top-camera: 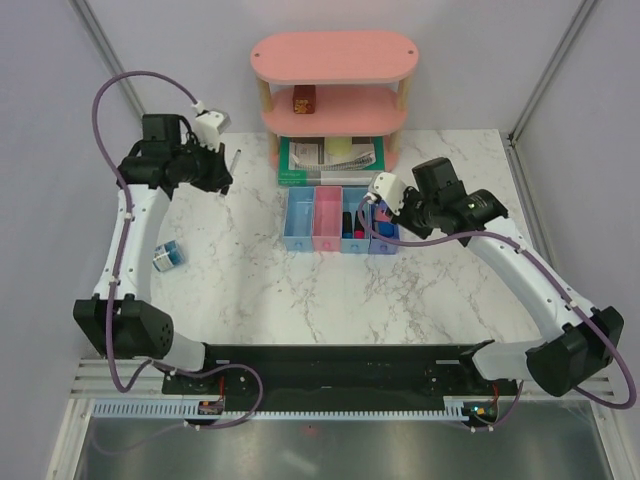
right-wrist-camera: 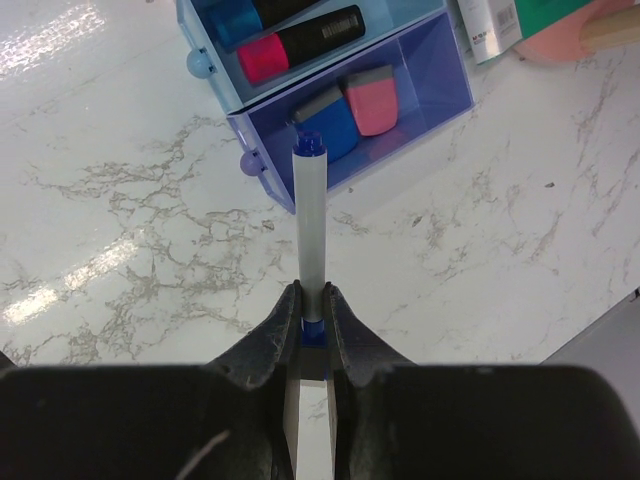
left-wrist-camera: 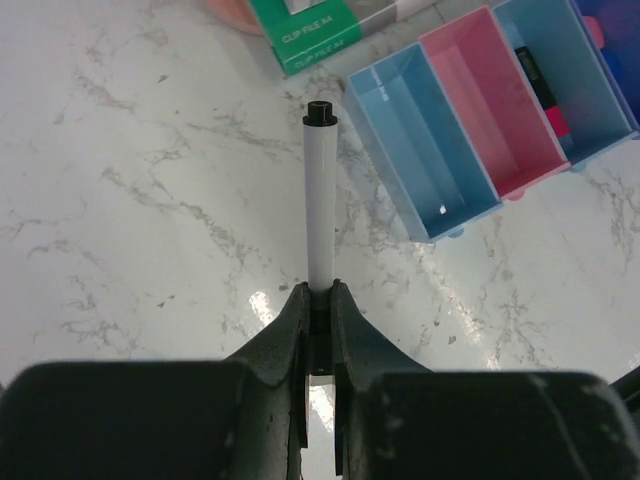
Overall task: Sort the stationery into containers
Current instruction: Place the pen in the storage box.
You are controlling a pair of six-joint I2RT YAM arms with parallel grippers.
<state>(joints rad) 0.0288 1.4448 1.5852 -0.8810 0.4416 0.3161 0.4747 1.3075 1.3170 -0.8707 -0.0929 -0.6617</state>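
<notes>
My left gripper (left-wrist-camera: 320, 296) is shut on a thin white pen (left-wrist-camera: 320, 190) with a black tip, held above the marble at the back left (top-camera: 228, 176). The four joined containers (top-camera: 298, 222) lie to its right; the light blue tray (left-wrist-camera: 410, 150) and the pink tray (left-wrist-camera: 490, 120) hold nothing. My right gripper (right-wrist-camera: 312, 296) is shut on a white pen (right-wrist-camera: 310, 215) with a blue tip, which points at the purple-blue tray (right-wrist-camera: 400, 150). A pink eraser (right-wrist-camera: 372, 100) lies in that tray beside a blue item (right-wrist-camera: 332, 128). The neighbouring light blue tray (right-wrist-camera: 222, 90) holds the pink highlighter (right-wrist-camera: 305, 40). The tape roll (top-camera: 168, 255) lies at the left.
The pink oval shelf (top-camera: 335, 60) stands at the back with a brown box (top-camera: 303, 98) on its middle level. Green books (top-camera: 330, 160) lie under it, just behind the trays. Enclosure walls rise on both sides of the marble table (top-camera: 260, 290).
</notes>
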